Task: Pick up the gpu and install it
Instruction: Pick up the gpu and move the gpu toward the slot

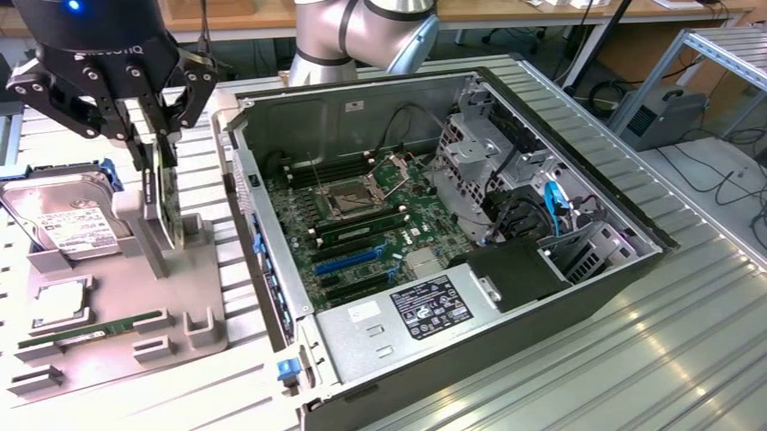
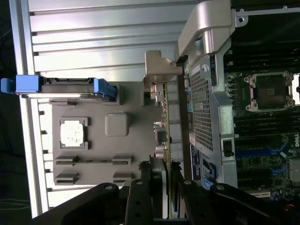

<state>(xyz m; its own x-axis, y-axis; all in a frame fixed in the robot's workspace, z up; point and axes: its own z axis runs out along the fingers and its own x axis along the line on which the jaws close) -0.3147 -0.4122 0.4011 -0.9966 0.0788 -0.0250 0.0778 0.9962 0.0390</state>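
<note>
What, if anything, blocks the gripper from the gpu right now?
Likely nothing, so yes. The gripper is right at the top edge of the gpu, which hangs upright above its gray holder, apart from the hard drive and outside the open case.

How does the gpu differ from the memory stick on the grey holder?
The gpu hangs upright in the gripper; the memory stick sits low. The gpu is far bigger than the narrow green memory stick. The hand grips the gpu, not the memory stick. Only the memory stick sits in the grey holder.
</note>
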